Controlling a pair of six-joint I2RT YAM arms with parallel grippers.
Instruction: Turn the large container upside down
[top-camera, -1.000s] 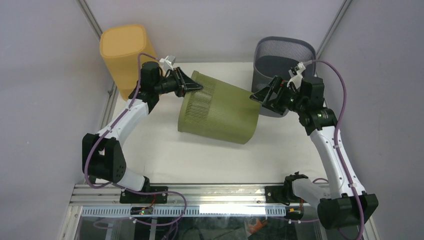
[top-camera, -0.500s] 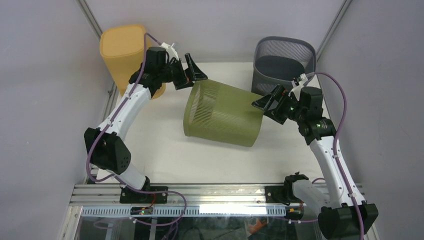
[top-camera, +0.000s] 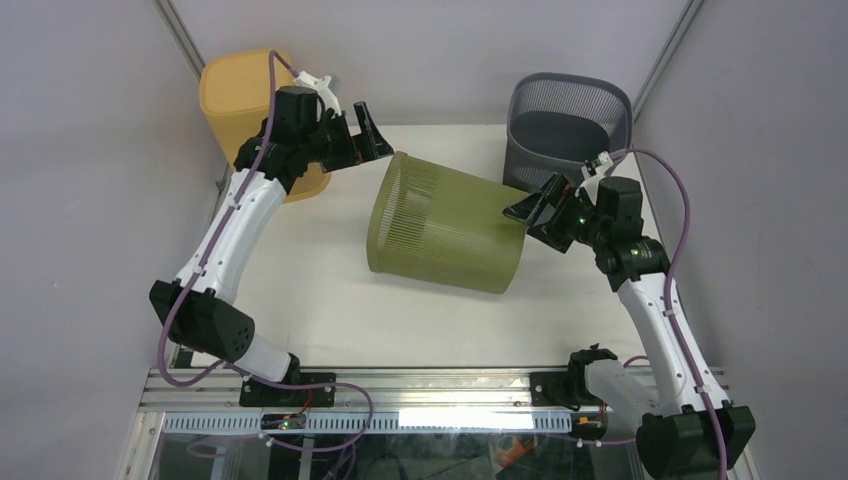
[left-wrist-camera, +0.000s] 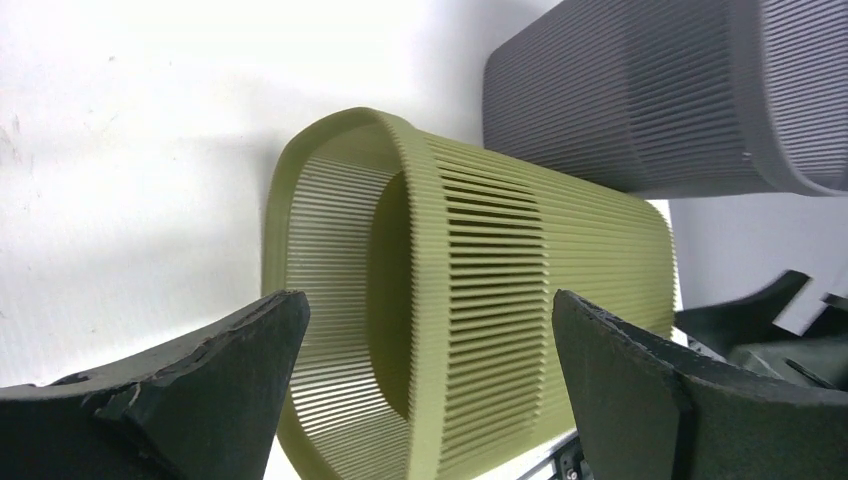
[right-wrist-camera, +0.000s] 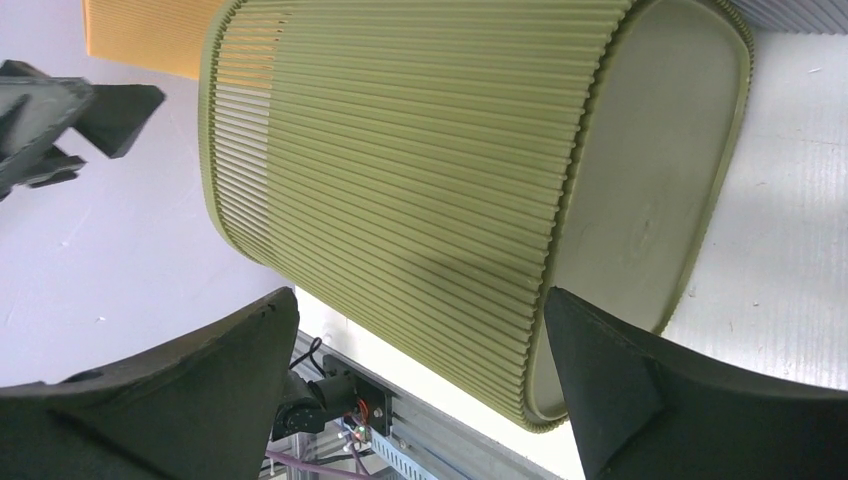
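The large container (top-camera: 445, 225) is an olive-green slatted bin lying on its side mid-table, mouth toward the left and closed base toward the right. My left gripper (top-camera: 370, 130) hangs open just up and left of the rim, touching nothing. In the left wrist view the bin's mouth (left-wrist-camera: 330, 300) shows beyond the spread left gripper (left-wrist-camera: 425, 300). My right gripper (top-camera: 527, 205) is open by the bin's base end. The right wrist view shows the slatted side (right-wrist-camera: 420, 150) and flat base (right-wrist-camera: 650, 200) past the right gripper (right-wrist-camera: 418, 295), nothing held.
A yellow container (top-camera: 240, 95) stands at the back left, right behind my left arm. A grey mesh bin (top-camera: 565, 115) stands at the back right, close behind the green bin's base. Enclosure walls hem in both sides, and a metal rail (top-camera: 400, 385) runs along the near edge.
My left gripper let go of the bin's rim, opened wide and drew back up and to the left. The bin settled a little rightward; my right gripper came down toward its base.
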